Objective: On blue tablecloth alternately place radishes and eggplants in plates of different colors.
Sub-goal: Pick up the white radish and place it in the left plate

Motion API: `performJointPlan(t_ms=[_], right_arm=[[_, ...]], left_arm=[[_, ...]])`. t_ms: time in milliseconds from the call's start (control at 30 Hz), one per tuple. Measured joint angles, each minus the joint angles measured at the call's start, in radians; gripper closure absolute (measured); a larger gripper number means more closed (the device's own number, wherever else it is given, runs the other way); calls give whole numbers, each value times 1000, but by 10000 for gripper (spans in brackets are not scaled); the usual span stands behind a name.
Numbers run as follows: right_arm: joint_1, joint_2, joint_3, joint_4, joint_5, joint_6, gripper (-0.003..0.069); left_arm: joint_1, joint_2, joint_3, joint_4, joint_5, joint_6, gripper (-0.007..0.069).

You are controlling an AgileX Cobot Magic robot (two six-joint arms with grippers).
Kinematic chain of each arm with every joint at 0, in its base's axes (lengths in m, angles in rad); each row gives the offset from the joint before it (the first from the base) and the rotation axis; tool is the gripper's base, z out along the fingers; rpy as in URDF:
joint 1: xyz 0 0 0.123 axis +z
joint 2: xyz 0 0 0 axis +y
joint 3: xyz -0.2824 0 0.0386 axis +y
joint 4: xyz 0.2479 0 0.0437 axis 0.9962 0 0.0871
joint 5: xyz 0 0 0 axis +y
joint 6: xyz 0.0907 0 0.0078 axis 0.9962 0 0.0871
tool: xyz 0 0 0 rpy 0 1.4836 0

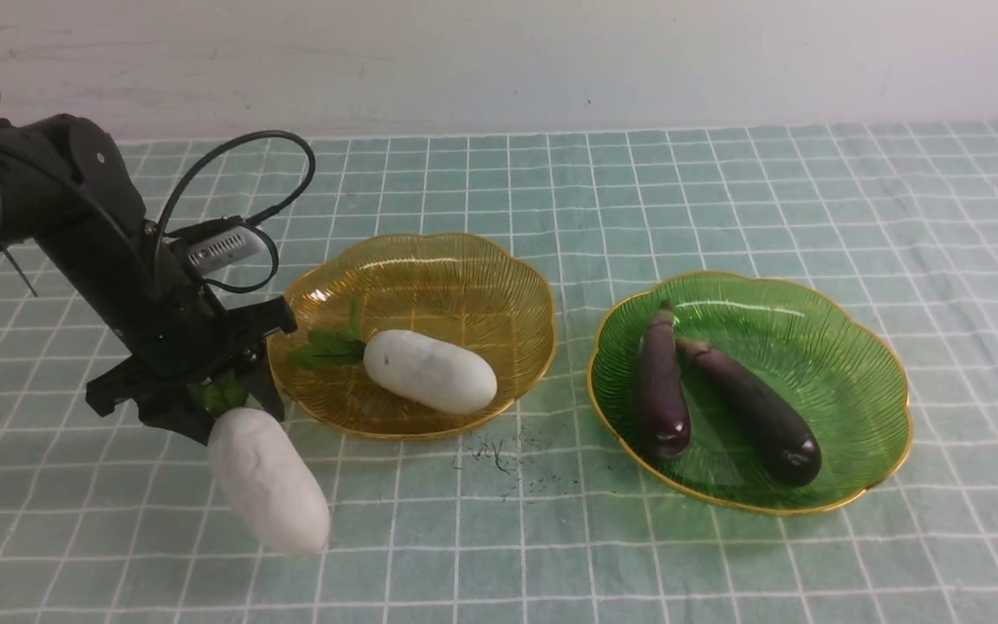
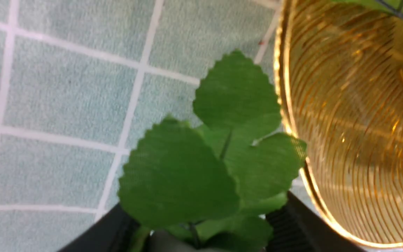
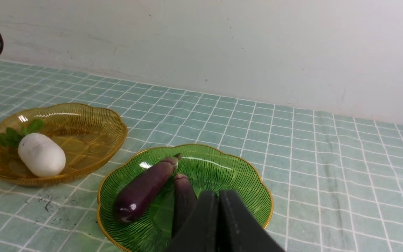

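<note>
You have a matt, woven cloth, lightly wrinkled. Your amber plate and green plate read as translucent ribbed plastic, glossy, with shiny gold rims. Your eggplants are smooth, high-gloss. Your plated radish: smooth, satin white. Your held radish: matt, faintly dimpled. Its leaves look like fine-textured matt fabric. Your left gripper: matt black; pads ribbed.

Plain robot lab bench, blue tablecloth, bare scuffed white wall, cabled arm

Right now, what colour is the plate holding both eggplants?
Translucent green, gold-edged plate; clearest in the front view.
</note>
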Motion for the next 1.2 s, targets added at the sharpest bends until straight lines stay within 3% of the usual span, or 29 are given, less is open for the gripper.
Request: performJointPlan(t_ms=[400, 600, 667, 933, 1200], right_arm=[[0, 0, 0, 0, 0, 1, 673], [0, 0, 0, -1, 0, 1, 673], [0, 0, 0, -1, 1, 1, 673], [0, 0, 0, -1, 1, 1, 673], [0, 0, 0, -1, 1, 1, 674]], left_arm=[[0, -13, -133, 107, 90, 60, 254], [-14, -40, -309, 29, 92, 43, 255], [-63, -36, -343, -27, -9, 42, 254], [-212, 81, -350, -59, -407, 42, 254], [-268, 201, -350, -66, -488, 43, 254]])
